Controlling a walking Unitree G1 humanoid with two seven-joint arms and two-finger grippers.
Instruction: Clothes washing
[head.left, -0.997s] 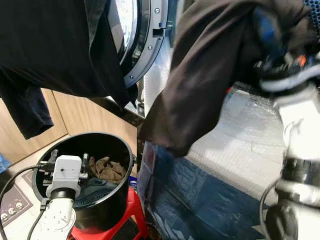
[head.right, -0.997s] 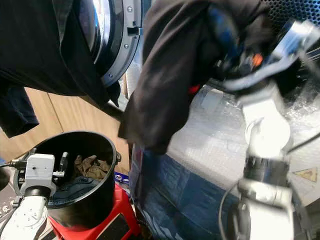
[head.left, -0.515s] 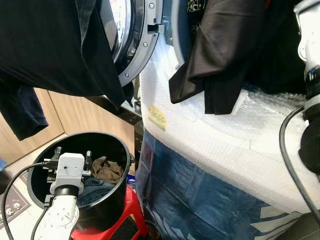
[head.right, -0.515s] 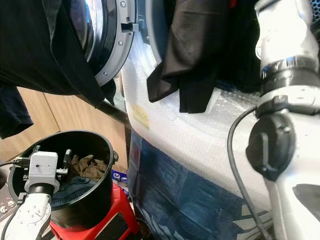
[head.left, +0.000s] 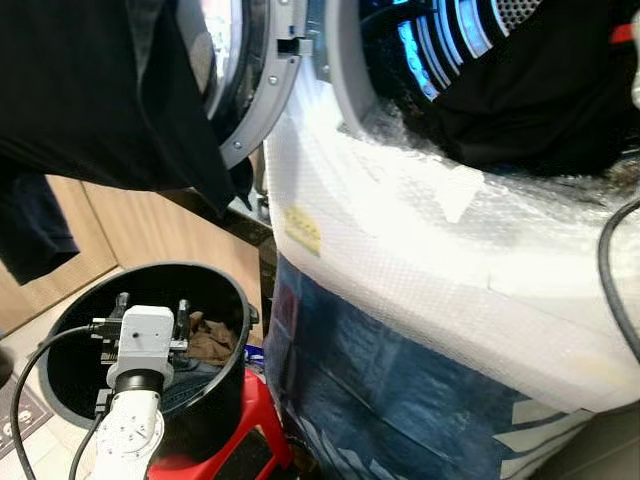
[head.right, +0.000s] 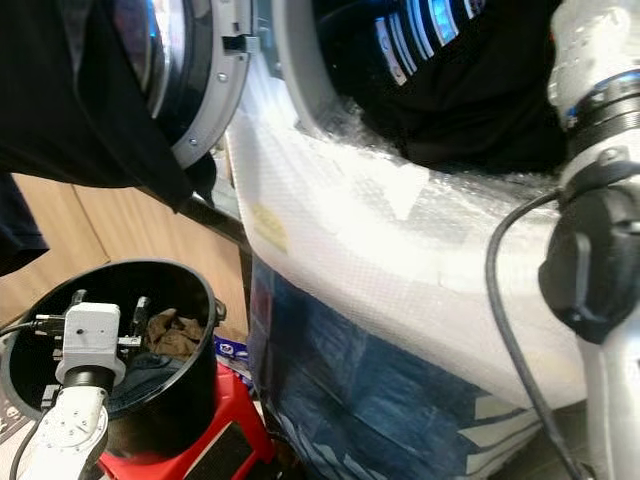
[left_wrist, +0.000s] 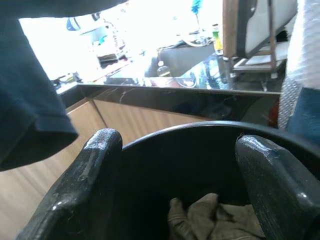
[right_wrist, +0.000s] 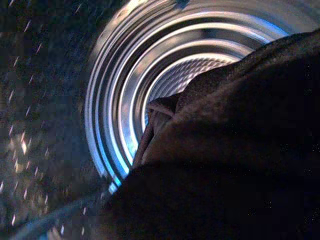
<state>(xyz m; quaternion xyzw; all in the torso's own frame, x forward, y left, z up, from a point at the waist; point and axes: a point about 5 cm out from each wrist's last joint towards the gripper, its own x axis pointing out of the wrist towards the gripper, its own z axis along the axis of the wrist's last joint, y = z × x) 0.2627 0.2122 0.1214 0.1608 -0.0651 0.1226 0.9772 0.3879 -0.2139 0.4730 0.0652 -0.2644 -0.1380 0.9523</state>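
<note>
Washing machine wrapped in white bubble plastic (head.left: 430, 250) comes first, door open, one black shirt (head.left: 540, 100) lying in its drum mouth. Right arm (head.right: 600, 250) reaches in; I cannot tell its fingers. One round black bucket (head.left: 215, 400) sits below on one red stool (head.left: 255, 445). Left gripper (left_wrist: 175, 165) hovers over it, fingers apart, one brown cloth (left_wrist: 215, 220) just ahead, so this arm looks nearer.

Head cams look down, sharing bucket (head.left: 215, 300); R wrist faces drum (right_wrist: 165, 65).

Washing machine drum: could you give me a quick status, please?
Left gripper open over black bucket, brown cloth inside. Right arm at drum; dark garment in the opening. Another dark garment draped over door.
</note>
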